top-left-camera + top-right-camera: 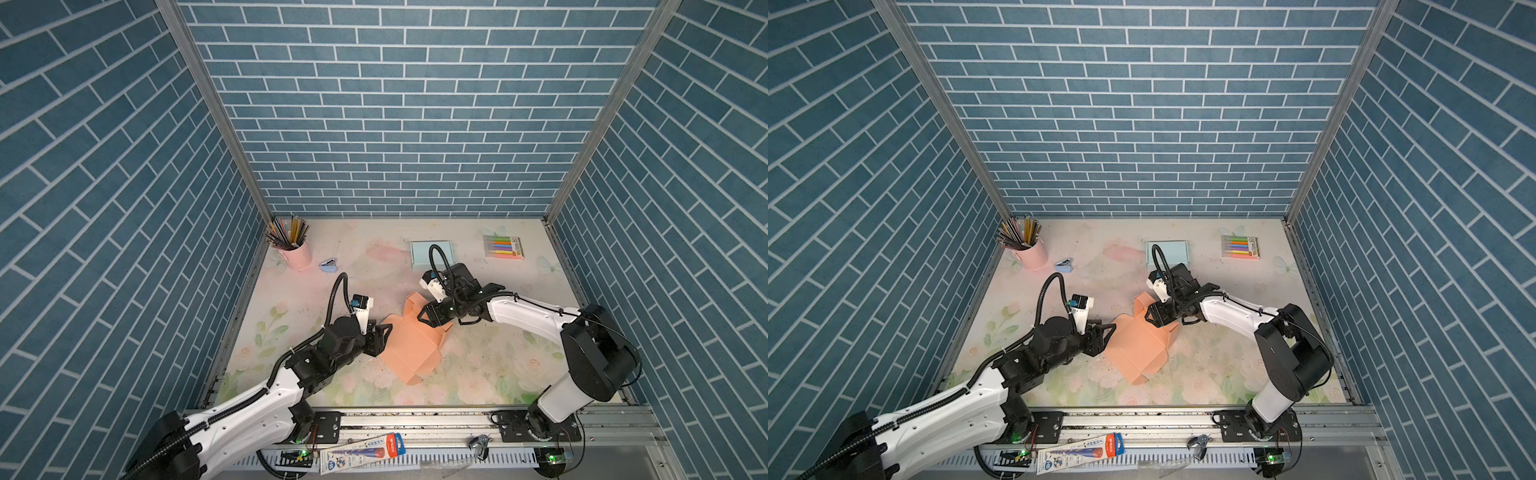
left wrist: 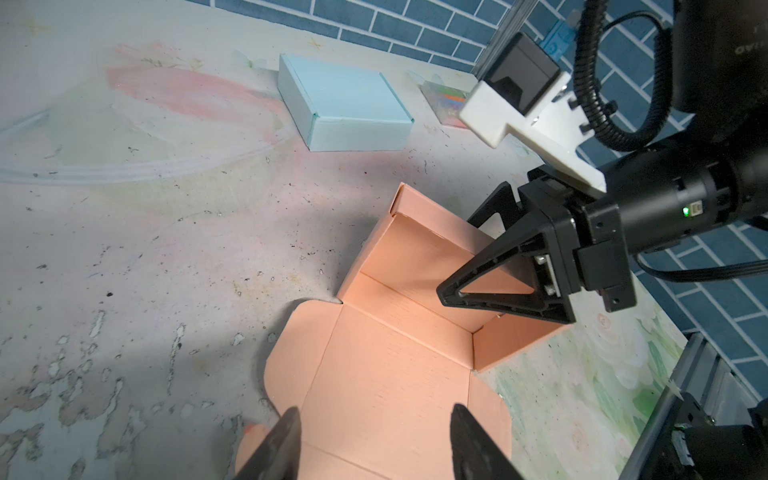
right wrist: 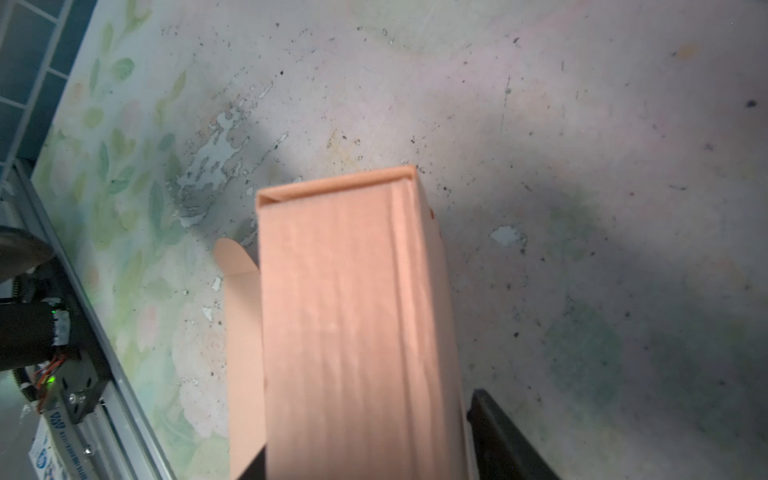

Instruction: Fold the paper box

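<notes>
The orange paper box (image 1: 409, 345) (image 1: 1133, 345) lies half-formed in the middle of the table. Its far wall stands up, and its near panels and flaps lie flat. My left gripper (image 1: 384, 336) (image 2: 376, 444) is open at the box's left edge, its fingers spread wide above the flat panel (image 2: 386, 374) and holding nothing. My right gripper (image 1: 428, 318) (image 2: 459, 255) straddles the raised far wall (image 3: 345, 311), one finger inside the box and one outside. A thin gap shows beside the outer finger (image 3: 498, 436).
A pink cup of pencils (image 1: 293, 249) and a small blue stapler (image 1: 328, 266) sit at the back left. A light blue box (image 1: 432, 253) and a marker pack (image 1: 503, 247) are at the back right. A metal rail (image 1: 415, 424) runs along the front edge.
</notes>
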